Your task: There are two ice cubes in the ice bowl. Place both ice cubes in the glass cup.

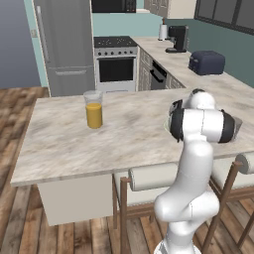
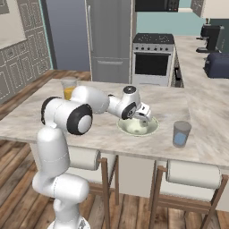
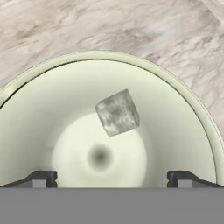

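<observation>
The pincer (image 3: pixel 112 178) hangs low over the ice bowl (image 2: pixel 152 127), its two finger tips (image 3: pixel 41 178) spread as wide as they go and holding nothing; the bowl's rim curves round well outside both tips, so there is free room on either side of them. One ice cube (image 3: pixel 117 112) lies on the bowl's inner slope, just off the centre dimple, tilted on an edge, apart from both tips and from the rim. The bowl stands on the pale marble worktop (image 2: pixel 27 120), near its near edge, with bare stone around it. To its right, apart from it and also close to the near edge, stands the glass cup (image 2: pixel 181 133), upright, with something pale blue in its lower part; I cannot tell what that is. Far to the left, well away from the bowl, is a taller glass of orange liquid (image 1: pixel 93 109), with wide open worktop between it and the arm. Two stools (image 2: pixel 188 174) are tucked under the near edge. Beyond the far edge stand an oven (image 1: pixel 115 64) and a fridge (image 1: pixel 64 44)
</observation>
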You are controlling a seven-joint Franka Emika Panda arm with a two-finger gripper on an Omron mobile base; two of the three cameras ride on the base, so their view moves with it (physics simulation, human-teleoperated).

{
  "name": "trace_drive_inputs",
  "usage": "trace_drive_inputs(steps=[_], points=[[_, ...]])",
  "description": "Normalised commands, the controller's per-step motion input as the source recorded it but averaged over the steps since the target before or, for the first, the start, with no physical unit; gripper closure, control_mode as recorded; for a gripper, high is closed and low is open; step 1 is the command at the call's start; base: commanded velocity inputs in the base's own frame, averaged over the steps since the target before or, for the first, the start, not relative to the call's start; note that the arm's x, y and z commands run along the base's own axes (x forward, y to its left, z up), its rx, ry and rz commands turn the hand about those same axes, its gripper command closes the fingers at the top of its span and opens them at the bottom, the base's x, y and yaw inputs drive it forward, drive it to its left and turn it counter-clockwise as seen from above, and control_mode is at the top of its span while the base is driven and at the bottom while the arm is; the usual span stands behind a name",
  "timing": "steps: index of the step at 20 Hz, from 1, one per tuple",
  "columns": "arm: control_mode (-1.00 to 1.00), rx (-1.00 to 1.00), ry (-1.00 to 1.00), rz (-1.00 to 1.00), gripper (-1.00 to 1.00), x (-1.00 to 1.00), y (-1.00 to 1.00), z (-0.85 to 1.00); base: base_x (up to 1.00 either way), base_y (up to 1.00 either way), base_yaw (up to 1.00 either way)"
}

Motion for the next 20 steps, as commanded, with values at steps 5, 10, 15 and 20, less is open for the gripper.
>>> trace_drive_inputs(steps=[5,10,15,20], points=[[-1.0,-0.03,0.02,0.0,-1.0,0.17,-0.08,-0.16,0.0,0.0,0.0],[-1.0,-0.02,0.04,0.0,-1.0,0.14,0.0,-0.06,0.0,0.0,0.0],[-1.0,-0.02,0.04,0.02,-1.0,0.32,-0.01,-0.13,0.0,0.0,0.0],[-1.0,-0.01,0.02,0.06,-1.0,0.17,-0.11,-0.25,0.0,0.0,0.0]])
